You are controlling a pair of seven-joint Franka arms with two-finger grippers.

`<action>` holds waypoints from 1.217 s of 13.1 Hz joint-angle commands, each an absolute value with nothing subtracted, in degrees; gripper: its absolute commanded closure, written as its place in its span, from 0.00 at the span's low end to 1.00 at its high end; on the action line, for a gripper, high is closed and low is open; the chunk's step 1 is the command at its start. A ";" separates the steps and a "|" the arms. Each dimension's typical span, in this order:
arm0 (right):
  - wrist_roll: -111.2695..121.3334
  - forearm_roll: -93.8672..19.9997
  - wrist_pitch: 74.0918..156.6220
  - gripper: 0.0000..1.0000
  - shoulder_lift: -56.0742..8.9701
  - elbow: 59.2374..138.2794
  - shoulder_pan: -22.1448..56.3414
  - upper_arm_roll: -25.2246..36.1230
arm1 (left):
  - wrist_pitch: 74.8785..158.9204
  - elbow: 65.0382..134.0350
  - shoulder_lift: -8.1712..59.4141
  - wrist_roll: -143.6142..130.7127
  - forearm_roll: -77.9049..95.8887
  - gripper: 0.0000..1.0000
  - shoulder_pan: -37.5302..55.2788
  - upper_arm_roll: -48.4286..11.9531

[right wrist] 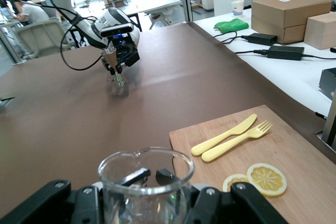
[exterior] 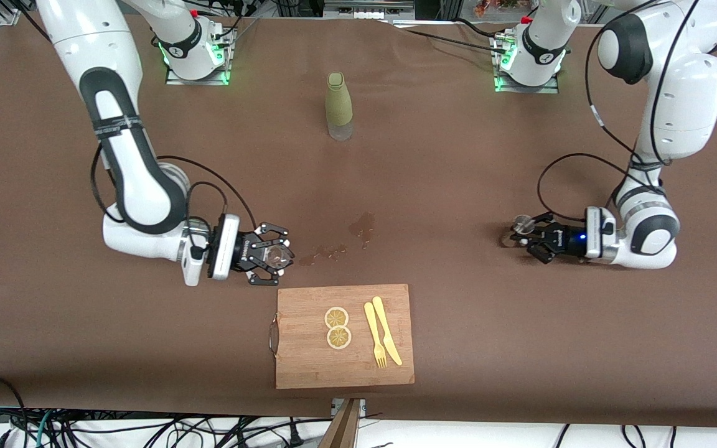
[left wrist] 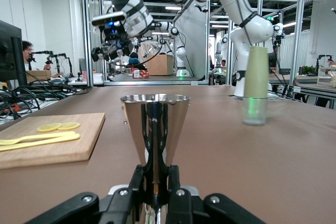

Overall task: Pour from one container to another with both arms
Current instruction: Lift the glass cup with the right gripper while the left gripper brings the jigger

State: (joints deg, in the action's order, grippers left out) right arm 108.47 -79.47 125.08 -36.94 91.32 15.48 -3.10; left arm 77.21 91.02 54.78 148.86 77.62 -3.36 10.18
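My left gripper is shut on a shiny metal cone-shaped cup, held low near the left arm's end of the table, its wide mouth up in the left wrist view. The same cup shows far off in the right wrist view. My right gripper is shut on a clear glass beaker, with one fingertip inside the wall. It hovers well above the table just beyond the cutting board's corner at the right arm's end. The beaker looks empty.
A wooden cutting board lies nearest the front camera, carrying two lemon slices, a yellow knife and a yellow fork. Wet drops mark the cloth between the grippers. A bottle in a green sleeve stands between the bases.
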 commanded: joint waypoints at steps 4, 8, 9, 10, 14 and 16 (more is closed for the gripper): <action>104.06 -80.33 132.36 1.00 -33.84 91.67 23.45 -2.72 | 89.80 91.85 54.14 145.28 87.87 1.00 5.43 3.79; 104.24 -79.72 133.32 1.00 -33.84 91.67 27.06 -2.55 | 97.63 91.06 54.40 141.96 93.33 1.00 12.03 2.20; 104.67 -79.80 134.81 1.00 -34.01 91.58 27.33 -2.64 | 99.21 90.97 54.67 140.99 94.56 1.00 13.43 1.15; 104.33 -79.72 135.87 1.00 -34.10 91.58 28.03 -2.64 | 100.71 90.79 54.75 140.54 95.35 1.00 14.49 0.36; 104.06 -79.89 140.79 1.00 -34.36 91.67 31.46 -2.55 | 104.23 88.69 55.46 138.16 97.29 1.00 17.83 0.18; 104.06 -79.81 143.60 1.00 -34.45 91.67 32.69 -2.55 | 104.50 88.33 55.72 137.20 97.47 1.00 18.72 -0.17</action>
State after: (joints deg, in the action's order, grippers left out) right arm 104.93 -79.51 141.00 -34.92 91.38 31.12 -3.01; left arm 102.59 89.94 54.79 136.20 95.43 17.70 0.06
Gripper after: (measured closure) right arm 0.872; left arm 0.789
